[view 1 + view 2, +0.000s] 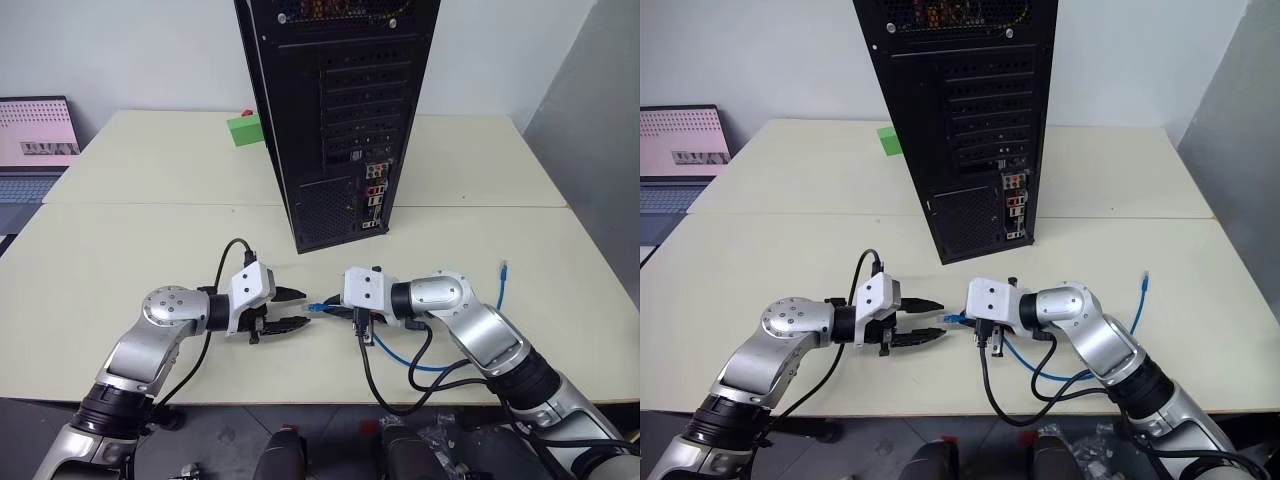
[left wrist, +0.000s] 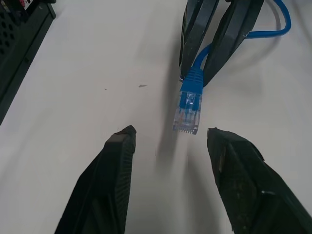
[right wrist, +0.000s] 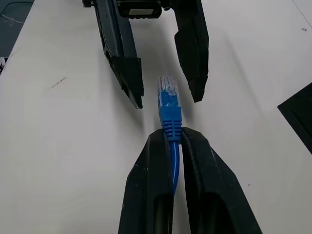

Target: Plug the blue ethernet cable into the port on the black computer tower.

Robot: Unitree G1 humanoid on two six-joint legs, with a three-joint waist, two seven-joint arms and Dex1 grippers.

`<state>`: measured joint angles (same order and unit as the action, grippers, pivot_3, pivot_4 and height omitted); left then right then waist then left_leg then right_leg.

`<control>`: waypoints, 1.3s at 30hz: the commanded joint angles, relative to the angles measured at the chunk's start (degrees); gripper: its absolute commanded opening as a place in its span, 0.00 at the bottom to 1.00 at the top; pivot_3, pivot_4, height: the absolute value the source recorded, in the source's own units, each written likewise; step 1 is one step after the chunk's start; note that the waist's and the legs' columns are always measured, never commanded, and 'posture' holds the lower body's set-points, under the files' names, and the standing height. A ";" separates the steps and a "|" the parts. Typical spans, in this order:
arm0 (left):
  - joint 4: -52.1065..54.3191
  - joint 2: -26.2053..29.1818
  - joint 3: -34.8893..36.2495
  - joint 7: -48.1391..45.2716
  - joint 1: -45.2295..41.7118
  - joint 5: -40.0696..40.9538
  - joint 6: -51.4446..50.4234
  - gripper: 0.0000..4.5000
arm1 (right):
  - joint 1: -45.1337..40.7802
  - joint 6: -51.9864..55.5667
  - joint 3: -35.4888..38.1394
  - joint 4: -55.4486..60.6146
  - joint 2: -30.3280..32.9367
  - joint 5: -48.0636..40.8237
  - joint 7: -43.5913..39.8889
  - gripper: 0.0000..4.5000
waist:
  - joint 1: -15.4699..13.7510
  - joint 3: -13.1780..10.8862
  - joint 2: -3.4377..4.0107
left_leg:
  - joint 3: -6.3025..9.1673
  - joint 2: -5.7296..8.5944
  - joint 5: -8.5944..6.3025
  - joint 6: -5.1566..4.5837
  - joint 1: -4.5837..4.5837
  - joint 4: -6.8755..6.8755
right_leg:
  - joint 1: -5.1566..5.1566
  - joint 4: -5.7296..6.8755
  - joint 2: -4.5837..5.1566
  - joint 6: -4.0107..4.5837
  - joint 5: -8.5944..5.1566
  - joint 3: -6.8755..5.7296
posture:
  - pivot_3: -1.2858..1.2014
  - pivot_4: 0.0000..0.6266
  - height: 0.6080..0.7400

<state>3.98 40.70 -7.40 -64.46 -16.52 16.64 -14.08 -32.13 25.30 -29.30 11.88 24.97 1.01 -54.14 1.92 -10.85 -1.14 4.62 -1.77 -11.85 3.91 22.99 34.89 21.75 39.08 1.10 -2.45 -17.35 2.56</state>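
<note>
Right end effector (image 3: 171, 134) clamped on blue ethernet cable (image 3: 168, 105), left end effector (image 2: 168, 141) apart around its plug.

Bright, even room light; soft shadows under the arms on the table (image 1: 150, 240); close views slightly soft.

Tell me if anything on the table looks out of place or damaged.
Nothing stands out. The blue ethernet cable is pinched in the right pincer with its plug intact, facing the open left pincer. The black computer tower stands upright.
</note>
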 commanded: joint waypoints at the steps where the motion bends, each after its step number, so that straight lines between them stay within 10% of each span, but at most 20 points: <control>1: 2.90 -0.51 0.85 -0.03 -0.38 1.33 -0.43 0.54 | 0.15 -1.64 0.21 1.26 0.32 -0.03 -0.59 0.01 | 0.01 0.00 0.00 | 0.00 0.00 0.00 0.00 0.00 0.00 | 0.00 0.00 0.00 0.00 0.00 0.00 | 0.52 0.24 1.00; 7: 3.11 -0.95 0.56 -0.86 -0.55 1.48 -0.03 0.54 | 0.52 -2.10 0.26 1.28 0.50 -0.10 -0.82 0.01 | 0.00 0.00 0.00 | 0.00 0.00 0.00 0.00 0.00 0.00 | 0.00 0.00 0.00 0.00 0.00 0.00 | 0.52 0.24 1.00; 18: 1.70 -1.12 -0.28 -1.82 -1.05 -0.22 1.53 0.07 | 0.60 -2.81 0.19 1.08 0.42 0.11 -0.92 0.01 | 0.00 0.00 0.00 | 0.00 0.00 0.00 0.00 0.00 0.00 | 0.00 0.00 0.00 0.00 0.00 0.00 | 0.52 0.24 1.00; 23: 1.60 -1.12 -0.87 -2.29 -0.77 -1.11 3.25 0.07 | 0.76 -4.84 -0.30 0.69 1.70 -0.57 -3.43 0.01 | -0.01 0.00 0.00 | 0.00 0.00 0.00 0.00 0.00 0.00 | 0.00 0.00 0.00 0.00 0.00 0.00 | 0.52 0.24 1.00; 35: -3.25 -3.32 -2.29 0.76 -0.58 -9.14 21.55 0.07 | 0.73 -2.68 8.66 -1.06 9.17 -8.12 -10.92 0.79 | -0.10 0.00 0.00 | -0.01 0.01 0.00 0.00 0.00 0.01 | -0.02 -0.02 0.01 0.00 0.00 0.00 | 0.52 0.24 1.00; 39: -9.32 -3.24 -2.62 5.19 -1.85 -17.13 39.84 0.07 | 2.45 7.03 13.36 1.03 9.11 -15.24 -10.55 0.83 | -0.08 0.00 0.00 | 0.00 0.01 0.00 0.00 -0.01 0.02 | -0.04 -0.03 0.02 0.01 0.01 0.00 | 0.52 0.24 1.00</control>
<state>-3.96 37.21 -10.01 -61.64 -17.11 2.71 16.92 -30.09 28.06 -18.48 10.05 34.54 -9.97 -64.64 1.84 -10.85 -1.14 4.62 -1.76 -11.85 3.91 22.97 34.90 21.71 39.06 1.12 -2.43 -17.34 2.56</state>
